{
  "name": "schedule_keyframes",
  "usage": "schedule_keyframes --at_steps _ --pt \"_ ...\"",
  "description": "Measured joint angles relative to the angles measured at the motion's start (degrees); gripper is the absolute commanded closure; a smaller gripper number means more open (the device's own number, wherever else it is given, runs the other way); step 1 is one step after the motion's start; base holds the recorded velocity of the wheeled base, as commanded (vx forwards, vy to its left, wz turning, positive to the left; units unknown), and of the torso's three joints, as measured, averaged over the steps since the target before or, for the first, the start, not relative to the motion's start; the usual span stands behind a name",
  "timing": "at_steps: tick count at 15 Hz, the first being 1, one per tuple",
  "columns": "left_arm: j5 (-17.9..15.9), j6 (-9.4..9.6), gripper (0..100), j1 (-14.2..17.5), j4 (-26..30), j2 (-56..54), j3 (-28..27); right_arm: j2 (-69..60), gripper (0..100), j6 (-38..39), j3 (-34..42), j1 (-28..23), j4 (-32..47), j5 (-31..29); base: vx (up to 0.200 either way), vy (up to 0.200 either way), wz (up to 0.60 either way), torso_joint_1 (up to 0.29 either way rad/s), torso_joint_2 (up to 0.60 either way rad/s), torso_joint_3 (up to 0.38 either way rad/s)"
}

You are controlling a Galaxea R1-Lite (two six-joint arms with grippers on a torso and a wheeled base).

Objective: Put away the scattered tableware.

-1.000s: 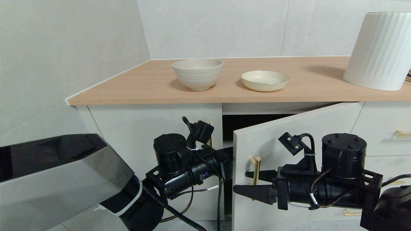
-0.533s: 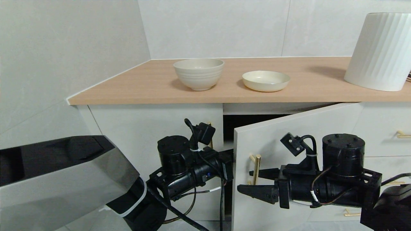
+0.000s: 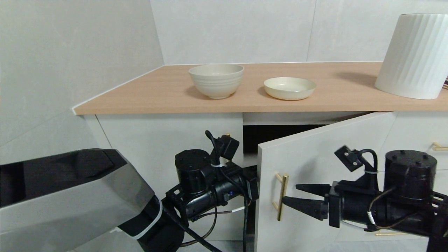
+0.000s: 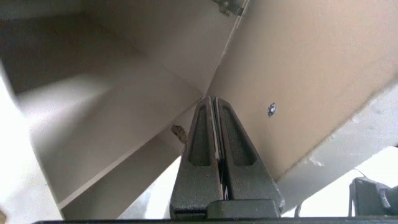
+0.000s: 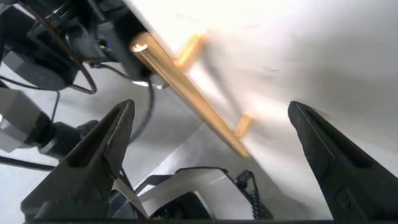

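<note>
Door opening in progress; tableware not yet handled.

The left gripper [image 4: 212, 107] has its fingers pressed flat together with nothing between them, its tip inside the gap at the inner face of the cabinet door [image 3: 315, 150]; contact cannot be confirmed. The right gripper [image 3: 290, 193] stands wide open and empty, its tips just beside the brass handle [image 3: 284, 182] on the door's outer face. The door is part open. The bowl [image 3: 216, 79] and shallow dish [image 3: 289, 87] sit apart on the counter [image 3: 157, 94] above. Assessment: the step is widening the door. Recommended: push with the left tip low on the inner face and well out from the hinge, keep the right fingers clear of the handle's swing, and open the door fully before reaching for either dish.
</note>
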Motion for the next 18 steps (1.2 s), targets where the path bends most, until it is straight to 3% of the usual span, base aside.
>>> schedule_keyframes --at_steps 5,12,18 --pt "1.0 0.00 100 -0.9 0.9 -0.7 -0.2 -8.0 0 0.0 9.4 -0.3 0.1 0.3 0.000 0.000 0.00 0.000 0.00 0.000" --pt "1.4 0.16 100 -2.9 6.0 -1.2 -2.5 -10.6 0 0.1 10.3 -0.3 0.2 0.3 -0.200 0.000 0.00 -0.001 0.00 0.003" --pt "1.4 0.18 100 -3.1 11.9 0.9 -8.6 -12.0 0 0.1 10.6 -0.3 0.7 0.4 0.000 0.000 0.00 0.000 0.00 0.000"
